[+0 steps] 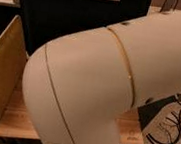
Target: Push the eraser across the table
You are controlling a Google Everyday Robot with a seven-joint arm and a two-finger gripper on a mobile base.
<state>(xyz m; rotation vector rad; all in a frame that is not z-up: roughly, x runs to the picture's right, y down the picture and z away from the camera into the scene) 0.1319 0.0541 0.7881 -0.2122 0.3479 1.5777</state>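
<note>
My white arm fills most of the camera view and blocks what lies behind it. Only strips of the light wooden table show, at the lower left and at the lower right of the arm. The eraser is hidden or out of view. The gripper is not in view.
A dark upright panel stands behind the table. A tan board leans at the left edge. Black cables lie on the floor at the right.
</note>
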